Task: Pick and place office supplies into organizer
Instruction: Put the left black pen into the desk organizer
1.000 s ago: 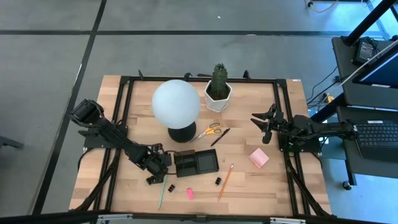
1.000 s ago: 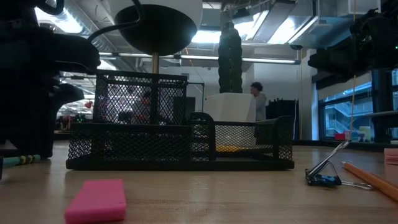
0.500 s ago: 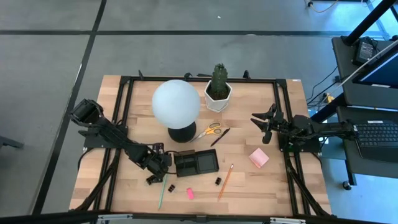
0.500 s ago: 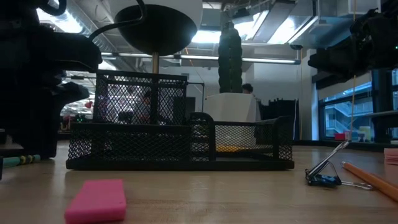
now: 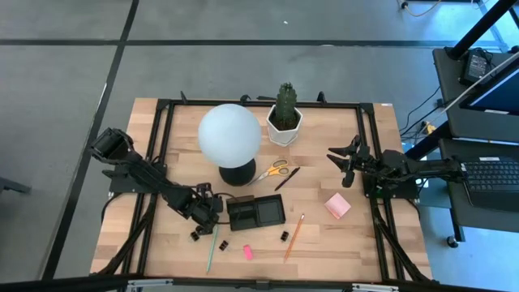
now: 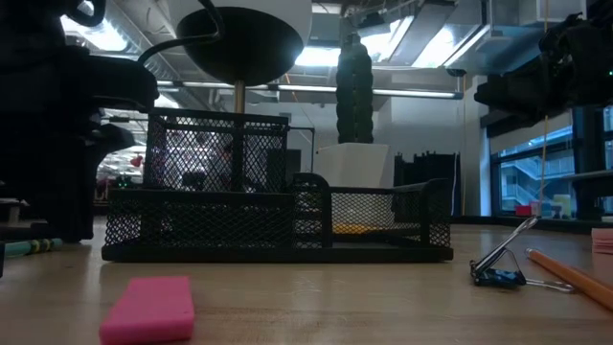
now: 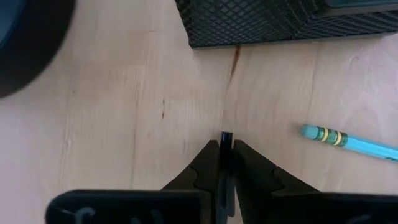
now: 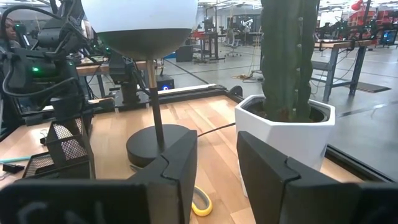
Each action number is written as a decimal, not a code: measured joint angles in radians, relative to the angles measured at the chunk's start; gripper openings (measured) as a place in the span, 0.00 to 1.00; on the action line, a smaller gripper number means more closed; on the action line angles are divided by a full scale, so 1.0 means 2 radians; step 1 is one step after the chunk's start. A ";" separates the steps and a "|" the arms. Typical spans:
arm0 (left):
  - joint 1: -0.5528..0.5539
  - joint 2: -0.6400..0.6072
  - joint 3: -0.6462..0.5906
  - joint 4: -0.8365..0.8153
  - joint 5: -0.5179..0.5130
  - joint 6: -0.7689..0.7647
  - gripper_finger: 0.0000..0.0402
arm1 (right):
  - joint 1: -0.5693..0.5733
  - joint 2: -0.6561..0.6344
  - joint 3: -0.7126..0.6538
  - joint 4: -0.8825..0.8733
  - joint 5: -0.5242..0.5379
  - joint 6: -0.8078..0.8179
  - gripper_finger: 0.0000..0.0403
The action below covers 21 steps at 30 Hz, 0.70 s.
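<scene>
left gripper: low over the desk just beside the organizer's short end on the left-arm side; in the left wrist view its fingers are pressed together on a thin dark object whose tip pokes out between them; what the object is cannot be told.
right gripper: raised near the right edge of the desk, well apart from the supplies; in the right wrist view its fingers stand apart with a clear gap and nothing between them.
organizer: black mesh tray in the front middle of the desk, in front of the lamp base; in the low view a taller mesh section stands at one end and a lower one at the other.
green pencil: flat on the desk in front of the left gripper, its eraser end near the organizer's corner.
pink eraser: on the desk in front of the organizer, apart from it.
binder clips: one between the eraser and the orange pencil, another small black one just beside the green pencil.
orange pencil: lying at a slant, in front of the organizer's right end.
sticky-note pad: pink, on the desk to the right of the organizer, near the right arm.
scissors: yellow handles, behind the organizer beside the lamp base, with a black pen just next to them.
lamp: white globe on a round black base, behind the organizer.
cactus: in a white pot at the back of the desk.
</scene>
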 joint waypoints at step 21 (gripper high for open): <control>0.042 0.024 0.003 0.028 0.036 -0.005 0.13 | 0.000 0.000 0.000 0.000 0.000 -0.001 0.29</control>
